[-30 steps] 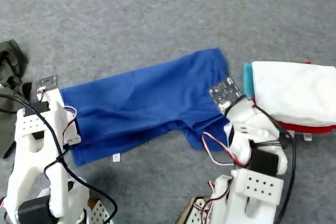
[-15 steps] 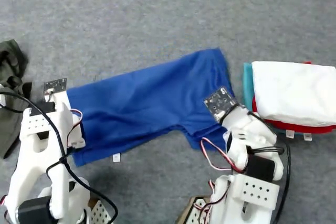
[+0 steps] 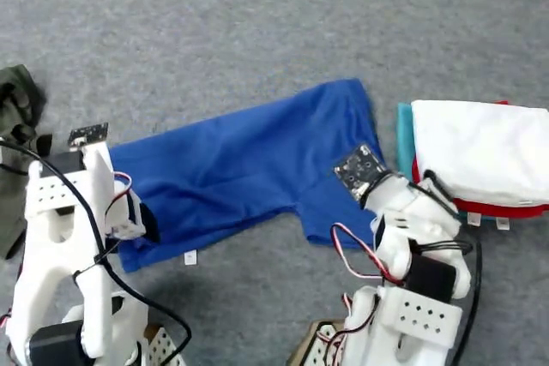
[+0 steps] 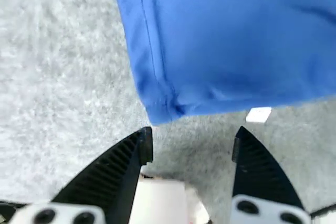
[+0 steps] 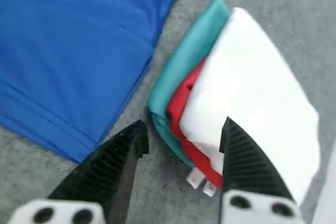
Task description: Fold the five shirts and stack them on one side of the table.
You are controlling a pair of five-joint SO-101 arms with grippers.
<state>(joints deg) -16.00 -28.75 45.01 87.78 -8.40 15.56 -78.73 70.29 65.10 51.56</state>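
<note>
Soft, even light from above; bright throughout, shadows faint.

Just ahead of the left gripper point(image 4: 192, 141), the hem of the blue shirt point(image 4: 226, 40) throws a thin, soft shadow on the grey table point(image 4: 58, 103). Beyond the right gripper point(image 5: 184, 129), the white shirt point(image 5: 257, 82) is the brightest patch, nearly glaring; a dark line of shadow lies under the folded stack point(image 5: 181, 104).

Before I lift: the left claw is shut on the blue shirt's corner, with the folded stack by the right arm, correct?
No. The left wrist view shows the left claw open, just short of the corner of the blue shirt. The folded stack is by the right arm.
</note>
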